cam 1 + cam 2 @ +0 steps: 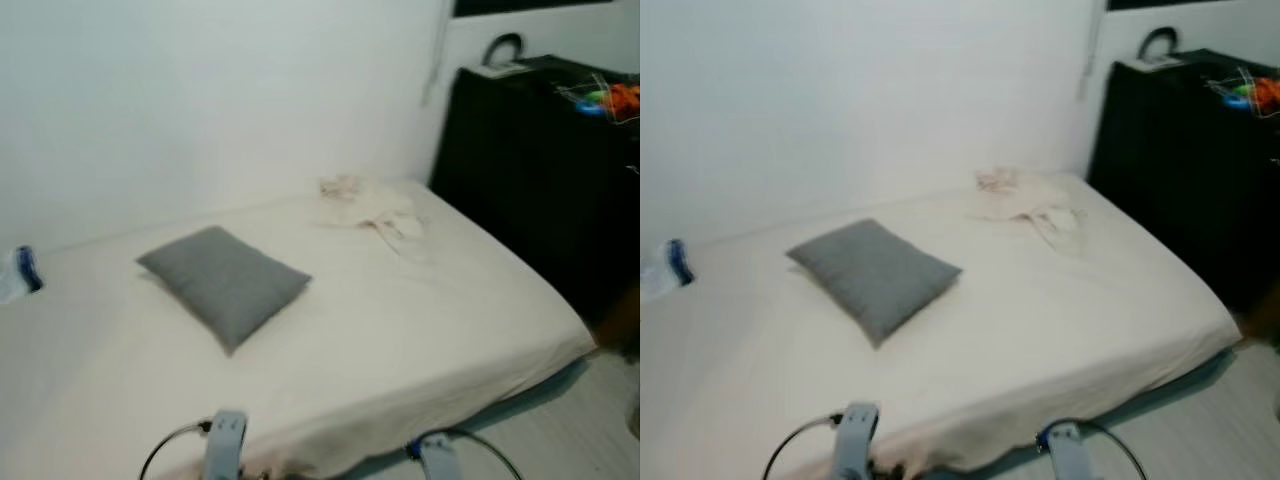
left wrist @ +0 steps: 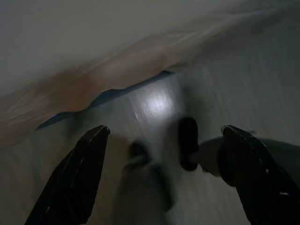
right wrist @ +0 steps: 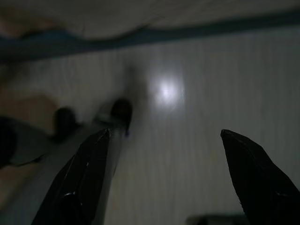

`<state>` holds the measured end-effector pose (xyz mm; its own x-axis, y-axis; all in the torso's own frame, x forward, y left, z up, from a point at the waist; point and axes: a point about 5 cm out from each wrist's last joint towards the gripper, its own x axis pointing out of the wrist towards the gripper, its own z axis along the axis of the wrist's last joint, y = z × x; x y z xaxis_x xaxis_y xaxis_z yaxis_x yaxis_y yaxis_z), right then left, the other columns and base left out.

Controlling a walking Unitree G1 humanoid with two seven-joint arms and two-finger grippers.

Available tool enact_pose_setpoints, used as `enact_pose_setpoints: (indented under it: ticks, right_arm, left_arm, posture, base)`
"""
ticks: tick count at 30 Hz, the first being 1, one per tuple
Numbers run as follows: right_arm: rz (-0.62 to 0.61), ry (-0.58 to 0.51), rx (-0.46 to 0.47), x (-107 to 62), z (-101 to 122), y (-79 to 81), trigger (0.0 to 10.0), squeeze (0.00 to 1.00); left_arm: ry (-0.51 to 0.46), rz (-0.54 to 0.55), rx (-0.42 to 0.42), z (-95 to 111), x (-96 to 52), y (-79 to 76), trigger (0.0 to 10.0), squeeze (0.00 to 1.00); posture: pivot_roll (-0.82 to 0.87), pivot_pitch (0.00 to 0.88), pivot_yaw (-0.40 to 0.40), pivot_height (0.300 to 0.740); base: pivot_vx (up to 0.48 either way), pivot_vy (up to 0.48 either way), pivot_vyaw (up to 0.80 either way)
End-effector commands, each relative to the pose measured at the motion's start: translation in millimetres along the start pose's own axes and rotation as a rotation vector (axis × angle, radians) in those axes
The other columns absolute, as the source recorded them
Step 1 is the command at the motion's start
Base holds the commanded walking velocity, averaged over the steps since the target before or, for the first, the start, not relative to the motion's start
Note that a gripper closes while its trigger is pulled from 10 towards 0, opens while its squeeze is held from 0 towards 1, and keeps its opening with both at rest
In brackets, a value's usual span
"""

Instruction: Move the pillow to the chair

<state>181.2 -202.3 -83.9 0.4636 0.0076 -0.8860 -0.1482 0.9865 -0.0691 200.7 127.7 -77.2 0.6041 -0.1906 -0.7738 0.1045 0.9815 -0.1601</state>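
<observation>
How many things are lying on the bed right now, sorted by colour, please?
Grey: 1, the pillow
Cream or off-white: 1, a crumpled cloth near the far corner
Clear with blue: 1, what looks like a bottle at the bed's left edge
Total: 3

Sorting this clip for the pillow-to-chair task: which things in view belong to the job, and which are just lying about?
Belongs to the job:
- grey pillow, lying on the bed
- left gripper and right gripper, both open, hanging low over the floor

Just lying about:
- crumpled pale cloth at the bed's far end
- black cabinet with colourful items on top
- blue-and-clear object at the bed's left edge
</observation>
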Motion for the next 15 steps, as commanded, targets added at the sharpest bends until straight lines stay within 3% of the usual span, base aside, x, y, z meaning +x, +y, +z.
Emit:
enact_pose_setpoints:
  ticks: [1, 6, 15]
  right_arm:
    - [0.021, 0.009, 0.006, 0.9, -4.3, 8.5, 10.0, 0.00]
    - [0.018, 0.016, -0.007, 0.8, -5.5, 8.2, 10.0, 0.00]
    - [0.022, 0.020, -0.023, 0.7, -7.0, 8.9, 10.0, 0.00]
  left_arm:
    - [0.033, 0.010, 0.018, -6.8, -2.0, 6.3, 10.0, 0.00]
    - [0.025, -0.005, 0.018, -4.0, -1.1, 3.3, 10.0, 0.00]
    - [0.014, -0.005, 0.013, -0.5, -0.3, 2.1, 10.0, 0.00]
  posture:
    - [-0.07, 0.000, 0.032, 0.740]
    - [-0.07, 0.000, 0.030, 0.740]
    - [-0.07, 0.000, 0.030, 0.740]
  base:
    - [0.000, -0.326, 0.00]
    - [0.000, -0.065, 0.00]
    - [0.000, 0.000, -0.74]
